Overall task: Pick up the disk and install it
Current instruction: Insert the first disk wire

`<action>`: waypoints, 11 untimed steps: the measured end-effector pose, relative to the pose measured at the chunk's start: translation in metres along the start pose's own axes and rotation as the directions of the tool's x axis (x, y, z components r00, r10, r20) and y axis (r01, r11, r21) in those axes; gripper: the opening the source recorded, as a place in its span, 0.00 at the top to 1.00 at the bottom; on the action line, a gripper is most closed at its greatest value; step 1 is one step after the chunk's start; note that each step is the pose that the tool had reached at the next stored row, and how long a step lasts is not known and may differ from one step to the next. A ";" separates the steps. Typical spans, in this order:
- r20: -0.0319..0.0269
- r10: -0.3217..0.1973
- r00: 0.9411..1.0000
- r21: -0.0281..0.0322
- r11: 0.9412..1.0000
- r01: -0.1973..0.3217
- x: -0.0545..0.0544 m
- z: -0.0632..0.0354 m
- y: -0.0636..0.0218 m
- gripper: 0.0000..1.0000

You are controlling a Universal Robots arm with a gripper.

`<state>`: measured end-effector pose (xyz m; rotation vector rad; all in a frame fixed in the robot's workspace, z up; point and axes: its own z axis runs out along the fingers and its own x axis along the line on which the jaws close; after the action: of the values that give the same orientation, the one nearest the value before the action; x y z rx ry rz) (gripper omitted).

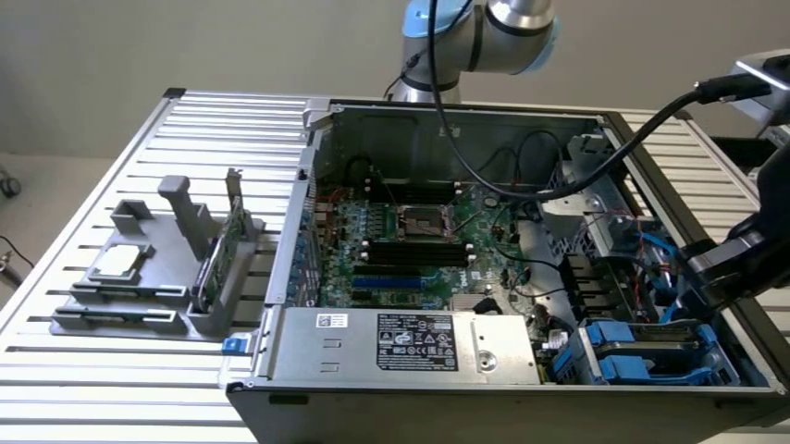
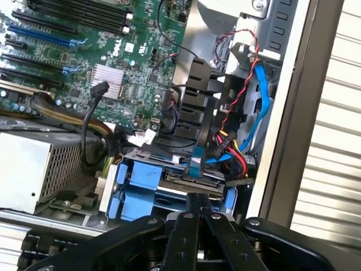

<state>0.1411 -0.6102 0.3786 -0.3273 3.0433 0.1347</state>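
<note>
Silver-grey disk [image 2: 186, 182]: stands on edge in the blue plastic bay [image 2: 141, 189], in the corner of the case nearest the camera on the exterior view's right, just beside the power supply.
Disk edges: blue rails run along both sides, and the near edge faces the gripper.
Gripper [image 2: 198, 199]: black, with its fingers pressed together and no gap between them, gripping nothing.
Gripper position: the closed tips are higher than the disk and clear of it.
Arm [image 1: 494, 28]: silver and pale blue, standing behind the case, with a black cable hanging down over the open interior.
Case [image 1: 494, 118]: grey metal, lying on its side with the panel off.
Motherboard [image 1: 408, 231]: green, covering the floor of the case, with black and blue slots.
Power supply [image 1: 408, 342]: a silver box with a white label along the near wall.
Wiring [image 2: 237, 152]: a red, black and yellow bundle just behind the bay, with a blue cable [image 2: 262, 96] curving beside it.
Table [image 1: 222, 120]: slatted pale metal.
Grey stand [image 1: 161, 277]: at the exterior view's left, well apart from the case, holding a square silver chip [image 1: 124, 262] and an upright green card [image 1: 222, 254].
</note>
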 end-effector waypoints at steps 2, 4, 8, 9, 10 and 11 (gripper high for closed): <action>0.000 0.031 1.000 0.002 1.000 -0.031 0.000 0.0000 0.0000 0.89; 0.000 0.061 0.998 0.004 0.998 -0.061 0.000 0.0000 0.0000 0.89; 0.000 0.123 0.992 0.008 0.992 -0.123 0.000 0.0000 0.0000 0.89; 0.000 0.138 0.990 0.010 0.990 -0.138 0.000 0.0000 0.0000 0.89; 0.001 0.153 0.988 0.011 0.988 -0.153 0.000 0.0001 0.0000 0.89; 0.001 0.168 0.986 0.012 0.986 -0.168 0.000 0.0000 0.0000 0.89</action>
<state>0.1411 -0.6102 0.3786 -0.0691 3.0672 0.1268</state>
